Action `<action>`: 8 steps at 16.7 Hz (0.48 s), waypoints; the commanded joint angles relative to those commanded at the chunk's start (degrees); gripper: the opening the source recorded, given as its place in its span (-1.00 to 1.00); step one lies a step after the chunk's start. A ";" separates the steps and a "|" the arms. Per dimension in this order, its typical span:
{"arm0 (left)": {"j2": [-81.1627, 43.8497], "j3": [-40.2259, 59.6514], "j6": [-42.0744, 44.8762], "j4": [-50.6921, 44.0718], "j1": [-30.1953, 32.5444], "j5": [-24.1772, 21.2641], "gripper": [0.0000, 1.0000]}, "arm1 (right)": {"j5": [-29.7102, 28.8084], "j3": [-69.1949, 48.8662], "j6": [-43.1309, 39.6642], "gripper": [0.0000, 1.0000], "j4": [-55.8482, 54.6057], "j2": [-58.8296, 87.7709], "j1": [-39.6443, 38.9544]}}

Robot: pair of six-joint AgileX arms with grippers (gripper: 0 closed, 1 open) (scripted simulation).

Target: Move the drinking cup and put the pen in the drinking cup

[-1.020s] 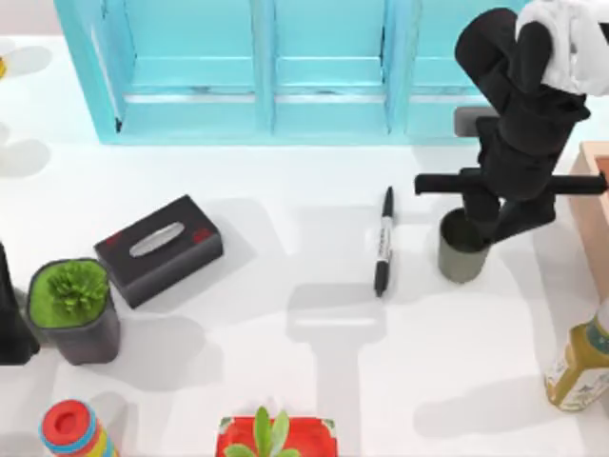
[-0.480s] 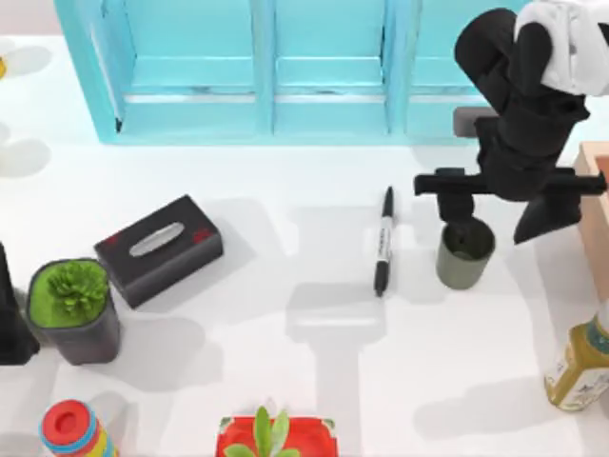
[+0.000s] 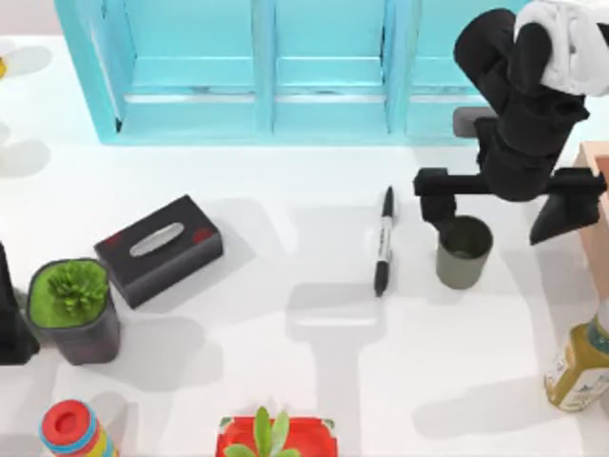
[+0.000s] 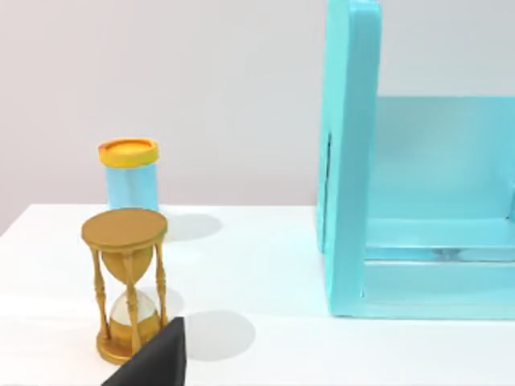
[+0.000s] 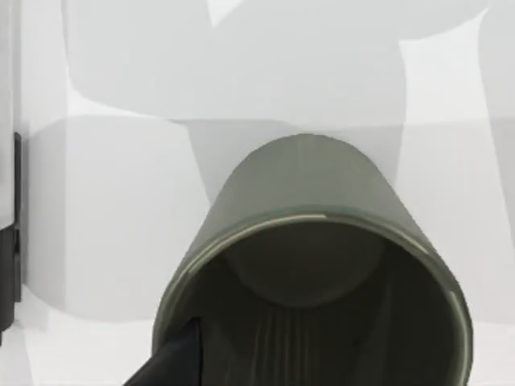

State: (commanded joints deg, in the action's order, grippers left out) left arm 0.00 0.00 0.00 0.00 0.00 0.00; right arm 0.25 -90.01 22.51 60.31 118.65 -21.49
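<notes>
The drinking cup stands upright on the white table, right of centre, olive-grey with a dark inside. My right gripper hovers just above and behind it, open, its fingers spread wider than the cup and touching nothing. The right wrist view looks down into the drinking cup, with one dark fingertip at its rim. The pen, black with a white label band, lies flat on the table just left of the cup. My left arm is parked at the table's left edge.
A teal cabinet spans the back. A black tissue box and a potted plant sit at the left. A bottle and a wooden box stand at the right edge. An hourglass shows in the left wrist view.
My right gripper has let go of the drinking cup, spread its fingers wide and risen. The cup stays upright beside the pen.
</notes>
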 joint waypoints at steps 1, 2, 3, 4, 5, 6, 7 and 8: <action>0.00 0.00 0.00 0.00 0.00 0.00 1.00 | 0.00 0.00 0.00 1.00 0.00 0.00 0.00; 0.00 0.00 0.00 0.00 0.00 0.00 1.00 | -0.02 0.01 -0.02 1.00 0.02 -0.02 0.15; 0.00 0.00 0.00 0.00 0.00 0.00 1.00 | -0.03 -0.13 -0.02 1.00 0.14 -0.06 0.16; 0.00 0.00 0.00 0.00 0.00 0.00 1.00 | -0.07 -0.84 -0.01 1.00 0.77 -0.11 0.17; 0.00 0.00 0.00 0.00 0.00 0.00 1.00 | -0.12 -2.15 -0.01 1.00 1.95 0.02 0.17; 0.00 0.00 0.00 0.00 0.00 0.00 1.00 | -0.16 -4.05 -0.01 1.00 3.72 0.33 0.14; 0.00 0.00 0.00 0.00 0.00 0.00 1.00 | -0.17 -6.57 -0.03 1.00 6.09 0.67 0.09; 0.00 0.00 0.00 0.00 0.00 0.00 1.00 | -0.16 -9.66 -0.05 1.00 9.03 1.02 0.05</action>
State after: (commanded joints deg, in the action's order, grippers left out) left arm 0.00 0.00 0.00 0.00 0.00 0.00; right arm 0.08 -99.67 22.46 69.34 119.66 -21.44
